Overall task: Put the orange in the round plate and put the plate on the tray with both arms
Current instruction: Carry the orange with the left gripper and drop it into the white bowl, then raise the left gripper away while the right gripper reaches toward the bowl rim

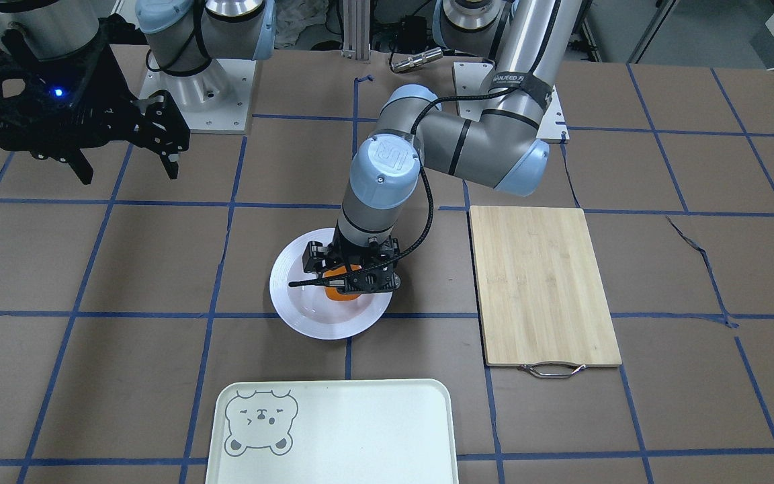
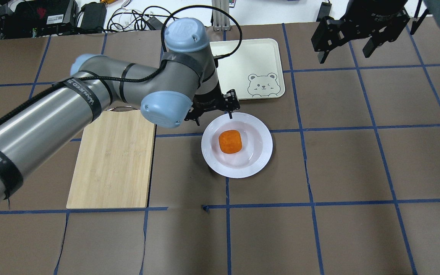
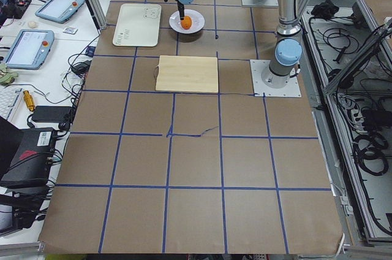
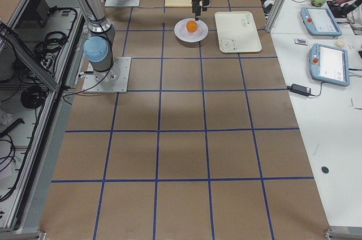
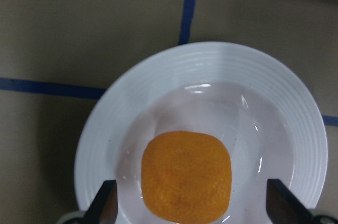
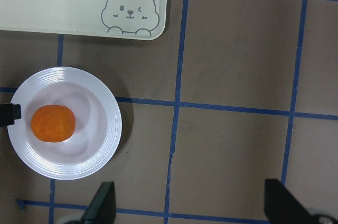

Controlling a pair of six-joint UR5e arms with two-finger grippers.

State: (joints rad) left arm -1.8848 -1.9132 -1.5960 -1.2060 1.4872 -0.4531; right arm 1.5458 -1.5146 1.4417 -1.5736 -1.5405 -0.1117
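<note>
Directly beneath the left hand [image 2: 214,119] sits the orange [image 2: 230,141], resting in the shallow well of the round plate [image 2: 260,162]. That hand hangs over it with its fingers spread wide. In the wrist view they stand one on each side of the fruit and touch neither it nor the plate, so the hand holds nothing. The right hand [image 1: 128,165] is also open and empty, raised and well off to the plate's other side.

Ahead of the left hand, on the side away from the robot's base, the tray [image 2: 243,57] lies on the counter near the plate but not touching it. A bamboo cutting board [image 2: 113,160] lies out to the left hand's own left.

From where I stand, the plate looks stiff, glossy and likely breakable, and a pinch on that glaze could slip. The wide ridged rim seems the only sensible hold. I would put one hand on each opposite edge, with a finger under the lip and one on top, where the ridges may give some bite. The plate is shallow and the orange is squarish, light and loose, so I'd expect any tilt to send it sliding toward the rim. Both hands would need to lift evenly and keep the plate level, then raise it enough to clear the tray's edge.
</note>
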